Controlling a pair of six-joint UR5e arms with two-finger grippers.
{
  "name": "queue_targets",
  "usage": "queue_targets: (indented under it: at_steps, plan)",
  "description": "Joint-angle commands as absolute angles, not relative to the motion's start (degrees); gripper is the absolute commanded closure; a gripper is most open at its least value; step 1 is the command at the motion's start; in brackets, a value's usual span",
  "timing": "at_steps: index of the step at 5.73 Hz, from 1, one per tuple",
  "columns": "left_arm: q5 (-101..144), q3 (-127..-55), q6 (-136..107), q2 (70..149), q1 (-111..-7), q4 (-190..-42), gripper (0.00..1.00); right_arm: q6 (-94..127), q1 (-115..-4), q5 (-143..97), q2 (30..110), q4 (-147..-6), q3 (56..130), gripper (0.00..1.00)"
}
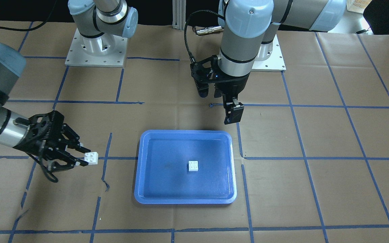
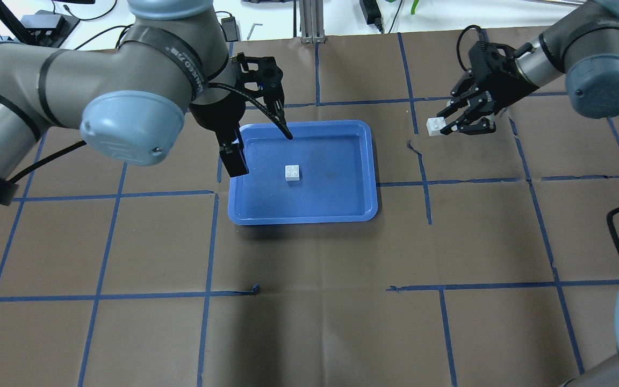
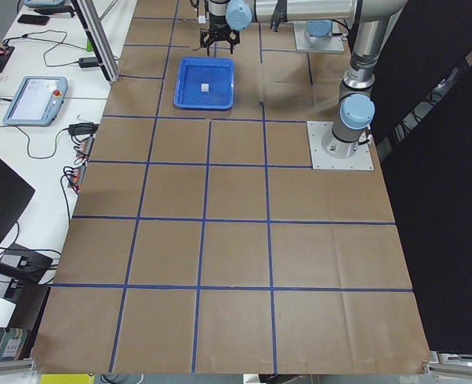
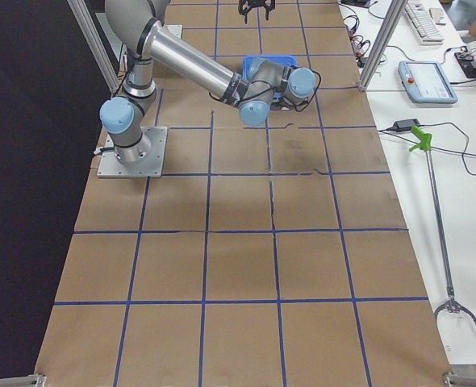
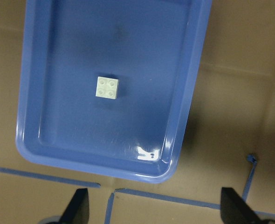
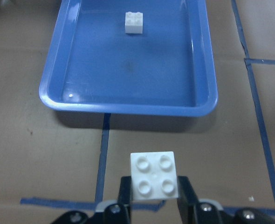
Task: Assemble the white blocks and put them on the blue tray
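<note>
The brown-papered table, ruled into squares by blue tape, fills every view. On it, in the upper middle of the overhead frame, lies the blue tray, its long axis running left to right across that frame.

The left gripper hangs over the tray's upper left corner in the overhead view. Its jaws are spread wide with nothing between them; in the left wrist view the two fingertips show far apart at the bottom edge.

The right gripper sits in the upper right of the overhead frame, outside the tray and well clear of its right rim. Its jaws are drawn in narrow, pinching one white block by its sides.

That held white block is studs-up at the fingertips, above bare paper. The second white block rests studs-up on the tray floor, a little left of the tray's centre, touching nothing else.

The two blocks are well apart, so joining is not yet done. From the right gripper the tray block lies down and to the left in the overhead frame; in the right wrist view it sits straight ahead, top centre, beyond the near rim. Both blocks are square, so neither has a long axis, and their edges look roughly parallel. The empty left gripper is the nearer to the tray block, but the right one carries its mate, so the coming move probably falls to the right arm: across the rim, then down, studs lined up.
</note>
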State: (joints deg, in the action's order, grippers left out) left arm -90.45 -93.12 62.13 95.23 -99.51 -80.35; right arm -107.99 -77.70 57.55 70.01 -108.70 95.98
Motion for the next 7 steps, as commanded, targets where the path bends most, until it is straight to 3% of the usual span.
queue_targets:
  at_steps: [1,3,4,5,7]
  plan:
    - [-90.35,-92.99,56.71,89.41,-90.65,-89.34,0.01,-92.91,-87.76,55.91,68.65,-120.42,96.24,0.81]
    - [-90.18,-92.90,42.92,86.14,-89.47,-93.43,0.01,-84.75,-94.02,55.90,62.79,-136.59,98.69,0.81]
    - [-90.09,-92.64,22.36,85.96,-89.82,-91.86,0.01,-81.07,-95.70,55.90,59.62,-142.32,98.96,0.81]
    - [-90.09,-92.81,8.32,86.22,-90.00,-86.19,0.01,-80.25,-96.84,55.99,57.07,-145.69,99.05,0.81]
    - [-90.18,-92.73,2.29,86.13,-90.09,-85.69,0.01,-80.24,-97.12,55.99,56.34,-145.90,101.23,0.81]
